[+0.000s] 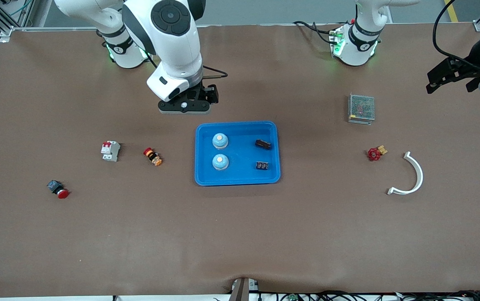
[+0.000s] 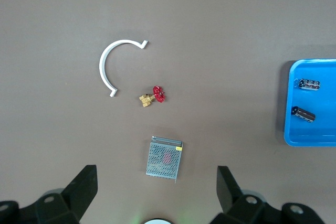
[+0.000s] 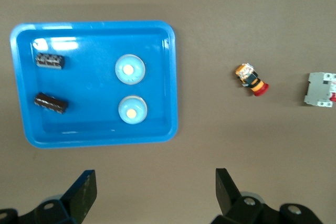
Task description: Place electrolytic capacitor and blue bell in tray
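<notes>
The bright-blue tray (image 1: pixel 198 155) lies mid-table and shows in the right wrist view (image 3: pixel 94 35) and the left wrist view (image 2: pixel 315 129). In it stand two light-blue bells (image 1: pixel 220 141) (image 1: pixel 220 161), side by side. Two small black parts (image 1: pixel 263 144) (image 1: pixel 262 165) lie in it toward the left arm's end; I cannot tell which is the capacitor. My right gripper (image 1: pixel 185 108) (image 3: pixel 155 182) is open and empty, over the bare table just past the tray's rim on the robots' side. My left gripper (image 1: pixel 451 83) (image 2: pixel 156 168) is open and empty, up at the left arm's end.
A metal mesh box (image 1: pixel 361 108), a red-handled brass valve (image 1: pixel 374 154) and a white curved strip (image 1: pixel 411 175) lie toward the left arm's end. A white breaker (image 1: pixel 110 150), a red-and-orange button (image 1: pixel 153 156) and a red push button (image 1: pixel 58 189) lie toward the right arm's end.
</notes>
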You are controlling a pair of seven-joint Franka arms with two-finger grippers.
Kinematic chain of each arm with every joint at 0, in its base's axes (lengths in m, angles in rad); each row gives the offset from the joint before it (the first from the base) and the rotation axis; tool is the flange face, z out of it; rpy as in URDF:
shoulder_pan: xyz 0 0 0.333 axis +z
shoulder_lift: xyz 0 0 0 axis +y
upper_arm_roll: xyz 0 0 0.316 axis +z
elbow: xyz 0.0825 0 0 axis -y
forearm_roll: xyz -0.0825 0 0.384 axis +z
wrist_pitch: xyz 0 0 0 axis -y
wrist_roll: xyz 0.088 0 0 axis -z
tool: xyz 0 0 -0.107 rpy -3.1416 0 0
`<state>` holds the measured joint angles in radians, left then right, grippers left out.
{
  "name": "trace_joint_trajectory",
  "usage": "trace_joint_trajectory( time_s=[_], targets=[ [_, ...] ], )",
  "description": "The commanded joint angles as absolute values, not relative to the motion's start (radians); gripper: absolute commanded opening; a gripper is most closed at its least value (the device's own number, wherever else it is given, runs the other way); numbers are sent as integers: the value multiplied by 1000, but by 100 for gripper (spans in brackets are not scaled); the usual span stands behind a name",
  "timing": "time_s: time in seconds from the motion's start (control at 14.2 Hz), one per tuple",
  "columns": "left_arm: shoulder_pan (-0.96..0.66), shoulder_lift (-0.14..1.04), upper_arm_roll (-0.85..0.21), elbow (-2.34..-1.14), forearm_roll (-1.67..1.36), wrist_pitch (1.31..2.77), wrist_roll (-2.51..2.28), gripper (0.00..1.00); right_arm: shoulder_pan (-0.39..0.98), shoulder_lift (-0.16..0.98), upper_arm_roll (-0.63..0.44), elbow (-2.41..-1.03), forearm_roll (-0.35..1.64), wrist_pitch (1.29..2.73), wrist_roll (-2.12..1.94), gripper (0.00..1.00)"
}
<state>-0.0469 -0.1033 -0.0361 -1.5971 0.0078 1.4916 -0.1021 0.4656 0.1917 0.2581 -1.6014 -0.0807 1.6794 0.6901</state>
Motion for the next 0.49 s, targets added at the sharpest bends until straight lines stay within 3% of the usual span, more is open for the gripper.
trace_joint_trajectory(
  time_s=[0.0, 0.14, 0.42],
  targets=[
    [-43, -109, -35, -1595, -8, 1496, -104, 100, 272, -124, 256, -1652, -20, 1453, 389, 100],
    [-43, -110, -35, -1597, -8, 1496, -104, 100, 172, -193, 217, -1654, -15, 1421, 219, 100],
    [-43, -110, -35, -1597, -8, 1494, -100, 100, 150, -233, -12, -1660, -15, 1423, -18, 100]
  ],
)
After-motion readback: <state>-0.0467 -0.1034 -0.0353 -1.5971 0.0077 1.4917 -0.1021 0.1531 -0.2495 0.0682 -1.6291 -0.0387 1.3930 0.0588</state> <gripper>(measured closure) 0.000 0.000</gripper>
